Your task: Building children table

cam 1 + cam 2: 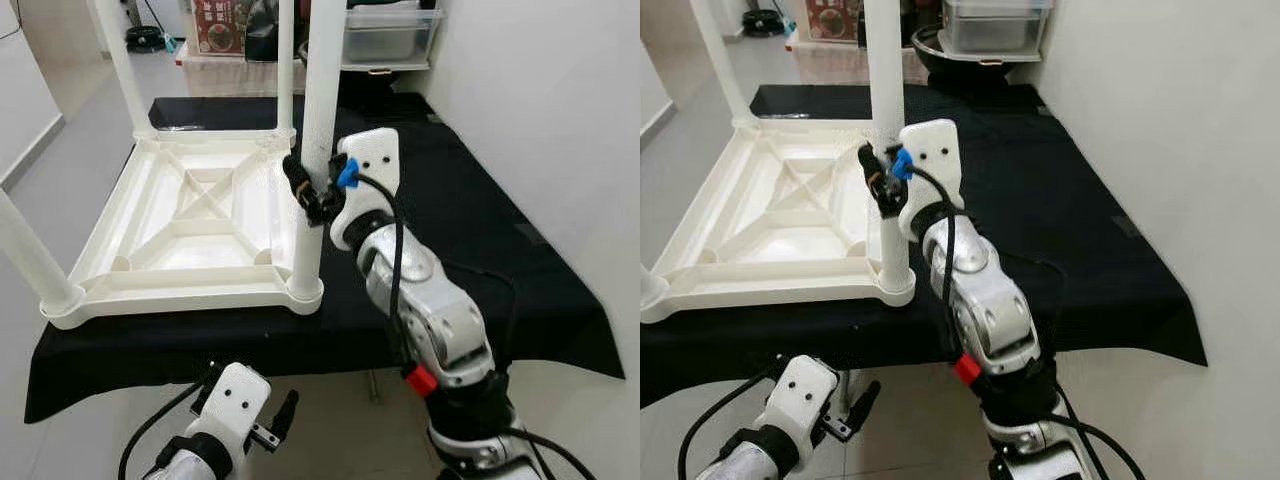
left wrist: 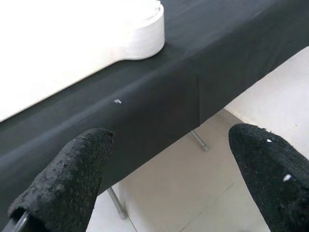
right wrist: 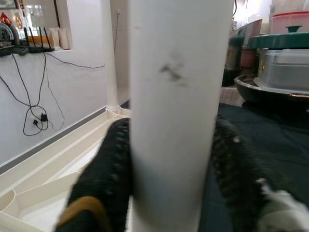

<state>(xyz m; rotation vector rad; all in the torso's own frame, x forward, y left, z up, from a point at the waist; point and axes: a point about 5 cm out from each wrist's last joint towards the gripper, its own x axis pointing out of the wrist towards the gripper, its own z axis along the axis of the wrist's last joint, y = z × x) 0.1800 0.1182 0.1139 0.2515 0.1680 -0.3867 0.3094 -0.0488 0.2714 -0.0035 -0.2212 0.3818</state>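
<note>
Left eye view: the white children's table lies upside down on the black-draped counter, ribbed underside up. Legs rise from all four corners, though the top of the frame cuts them off. The near-right leg sits in its corner socket, and the right hand is on it partway up, black fingers pinching the tube from both sides. As a judgement, the build is close to done: what looks left is pressing this last leg fully home, then turning the table upright. Low in the frame, the left hand hangs in front of the counter edge, touching nothing.

Right eye view: same scene, and the grip reads clearly. The right hand wraps the leg above the socket, silver forearm angling up from below. The left hand sits idle over the floor tiles.

Left wrist view: the two black fingers stand spread wide, nothing between them; past them, the counter's black cloth and one rounded table corner.

Right wrist view: here's the close-up. The white leg fills the middle, one finger hard against each side, a firm pinch. Another leg stands behind.
</note>
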